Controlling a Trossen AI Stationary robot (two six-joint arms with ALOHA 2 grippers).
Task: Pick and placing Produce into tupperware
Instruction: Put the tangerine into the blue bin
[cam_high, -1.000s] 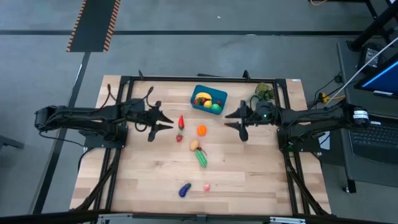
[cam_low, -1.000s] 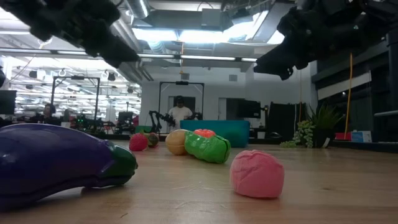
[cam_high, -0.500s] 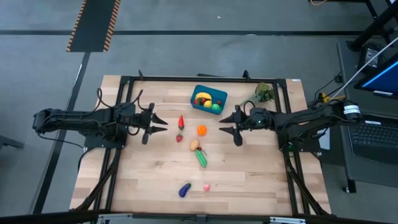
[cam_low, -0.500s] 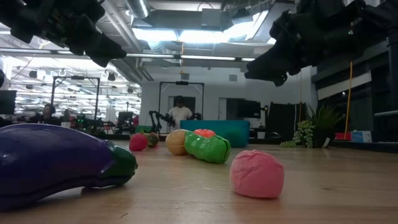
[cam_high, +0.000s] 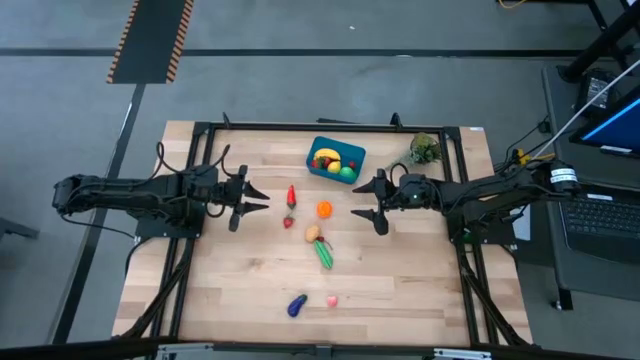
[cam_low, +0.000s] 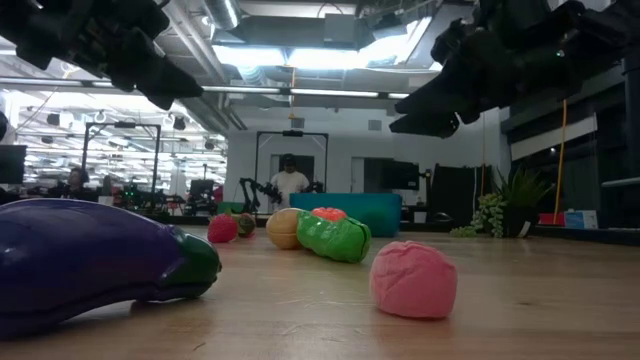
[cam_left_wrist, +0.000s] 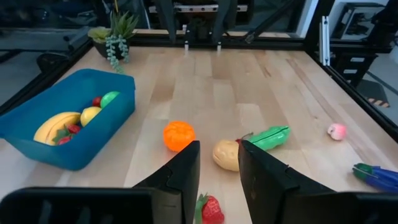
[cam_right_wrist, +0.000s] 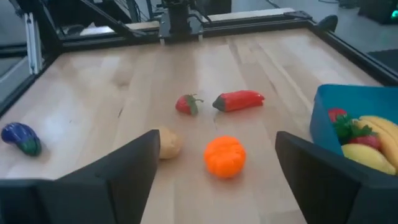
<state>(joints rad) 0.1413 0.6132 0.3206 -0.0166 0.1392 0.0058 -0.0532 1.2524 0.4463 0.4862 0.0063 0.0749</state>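
— Wooden table (cam_high: 400, 280), workshop behind it. How far along is the packing?

— Partly done, I'd say. The blue tub (cam_high: 335, 159) already holds a banana (cam_left_wrist: 55, 126) and a few other bits. Eight pieces are left out: pepper (cam_high: 291, 194), strawberry (cam_high: 288, 222), orange (cam_high: 324, 209), potato (cam_high: 312, 233), a small red piece with a stem, cucumber (cam_high: 324, 254), eggplant (cam_high: 296, 305) and a pink piece (cam_high: 331, 300).

— And the claws?

— The right claw (cam_high: 364, 200) is spread wide and empty, orange just ahead of it, tub off to its side. The left claw (cam_high: 257, 196) is slightly apart, empty, strawberry right below its tips.
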